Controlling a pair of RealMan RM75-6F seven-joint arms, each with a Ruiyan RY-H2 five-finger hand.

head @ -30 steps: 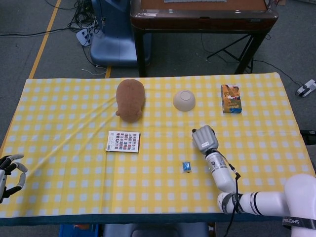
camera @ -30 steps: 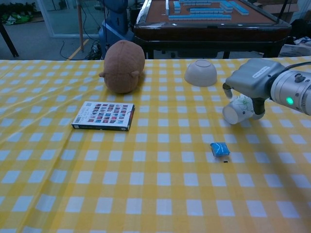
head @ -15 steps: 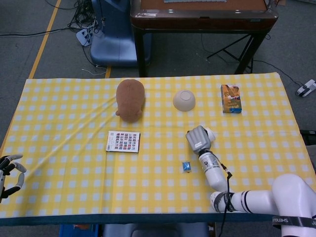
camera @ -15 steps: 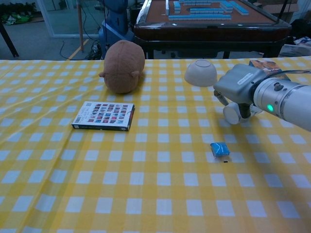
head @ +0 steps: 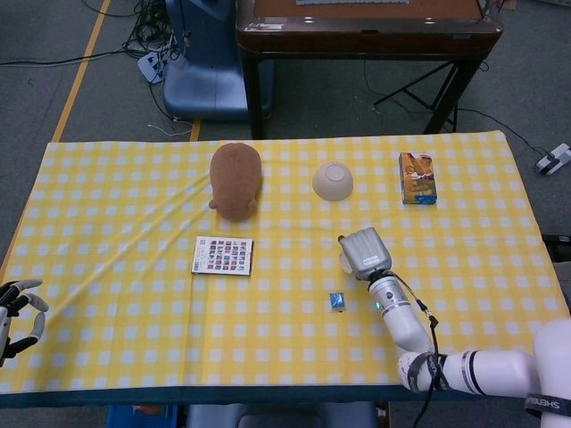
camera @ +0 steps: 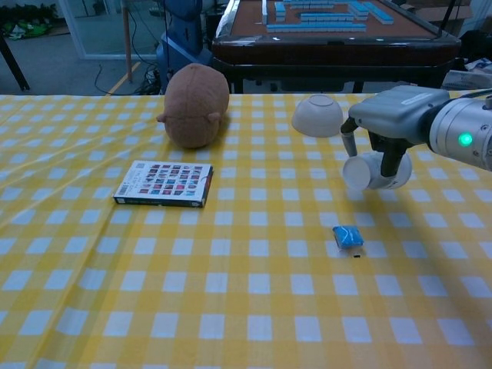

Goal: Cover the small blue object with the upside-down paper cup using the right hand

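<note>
While the right robot hand grasps the paper cup sideways, the small blue object lies uncovered.

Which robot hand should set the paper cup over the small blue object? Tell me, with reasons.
The right robot hand. It already holds the paper cup just beyond the small blue object. The left robot hand sits empty at the table's far left edge, well away from both.
</note>
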